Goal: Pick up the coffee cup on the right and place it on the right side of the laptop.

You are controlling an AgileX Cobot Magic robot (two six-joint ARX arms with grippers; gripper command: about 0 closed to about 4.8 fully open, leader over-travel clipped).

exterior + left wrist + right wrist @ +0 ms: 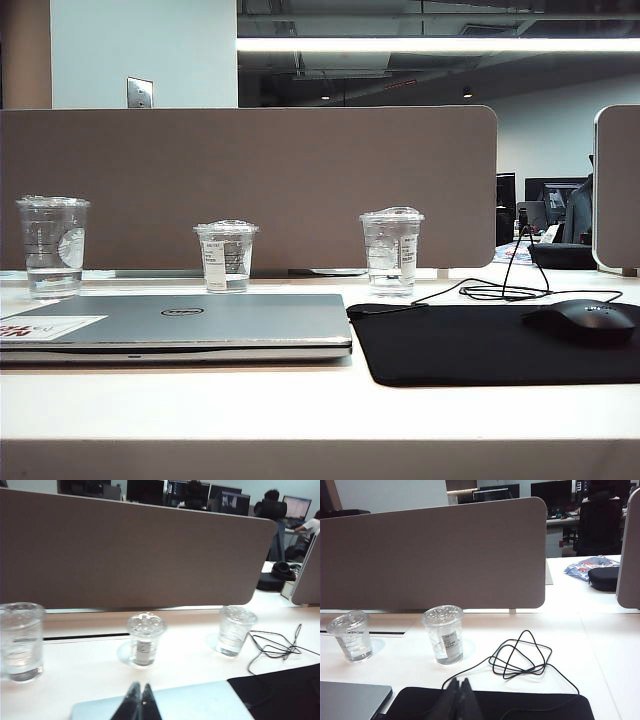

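Note:
The coffee cup (pixel 391 250) is the rightmost of three clear lidded cups and stands upright just behind the black mouse pad's far left corner. The closed silver laptop (pixel 180 322) lies flat at the front left. Neither gripper shows in the exterior view. In the left wrist view my left gripper (pixel 141 684) is shut and empty over the laptop (pixel 180 702), with the coffee cup (pixel 234 630) off to one side beyond it. In the right wrist view my right gripper (pixel 460 679) is shut and empty over the mouse pad (pixel 530 705), with the coffee cup (pixel 444 634) a short way ahead.
Two other clear cups (pixel 52 245) (pixel 226 257) stand behind the laptop. A black mouse (pixel 585 320) rests on the mouse pad (pixel 470 345). A looped black cable (pixel 505 290) lies beside the coffee cup. A grey divider panel (pixel 250 180) closes off the back of the desk.

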